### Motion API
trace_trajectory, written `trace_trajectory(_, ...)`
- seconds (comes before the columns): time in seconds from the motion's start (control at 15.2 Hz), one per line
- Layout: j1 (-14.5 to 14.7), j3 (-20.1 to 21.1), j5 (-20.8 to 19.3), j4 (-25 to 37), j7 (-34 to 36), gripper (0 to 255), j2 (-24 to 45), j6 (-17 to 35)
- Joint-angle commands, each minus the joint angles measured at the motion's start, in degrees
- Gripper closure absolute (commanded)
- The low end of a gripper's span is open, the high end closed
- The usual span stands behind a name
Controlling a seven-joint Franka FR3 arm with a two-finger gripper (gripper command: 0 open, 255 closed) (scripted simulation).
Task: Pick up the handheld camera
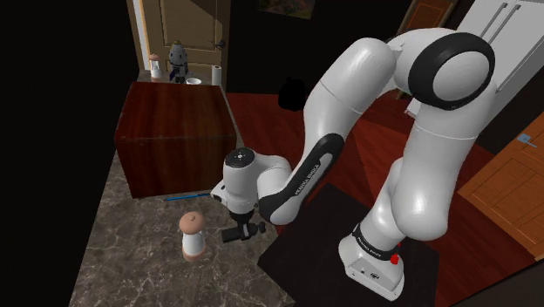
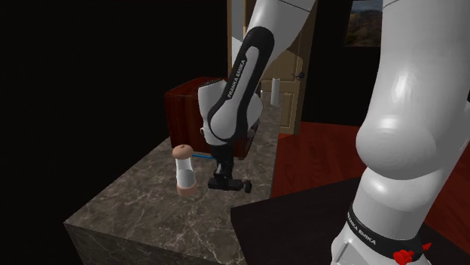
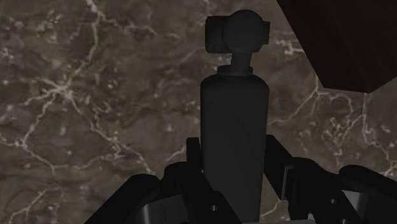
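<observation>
Handheld camera (image 3: 232, 114): black, a stick handle with a small gimbal head at the far end. It lay on its side on the dark marble counter (image 1: 96, 262), near the edge closest to the robot's stand. From the exterior views we could not tell whether it had left the stone.

Gripper (image 3: 234, 154): pointed down over the handle. In the wrist view the two black fingers (image 3: 275, 159) stood tight against either side of it, low on the grip and well away from the head. We read this as closed on the handle.

Nearby: a small mill (image 1: 192, 235) with a tan top and pale body stood upright just beside the gripper, apart from it. A thin blue stick (image 1: 187, 197) lay farther off, at the foot of a red-brown wooden box (image 1: 174, 131).

How we judged the step should go:
- The hold sat at the handle's near end, so the head's weight could tip the camera. Squeeze firmly before raising.
- Lift straight up, slowly, with no sideways sweep; the mill was close enough to be knocked over.
- Watch the head for droop in the wrist view. If it sagged, set down and regrip nearer the middle.
</observation>
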Motion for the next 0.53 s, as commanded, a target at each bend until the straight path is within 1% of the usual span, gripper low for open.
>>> trace_trajectory(0.0, -0.5, 0.9, 1.7, -0.5, -1.2, 255, -2.1, -1.4)
trace_trajectory(0.33, -1.2, 2.4, 5.6, -0.9, -4.2, 255, -6.7, -5.2)
trace_trajectory(0.46, -1.2, 2.4, 5.7, -0.9, -4.3, 255, -6.8, -5.3)
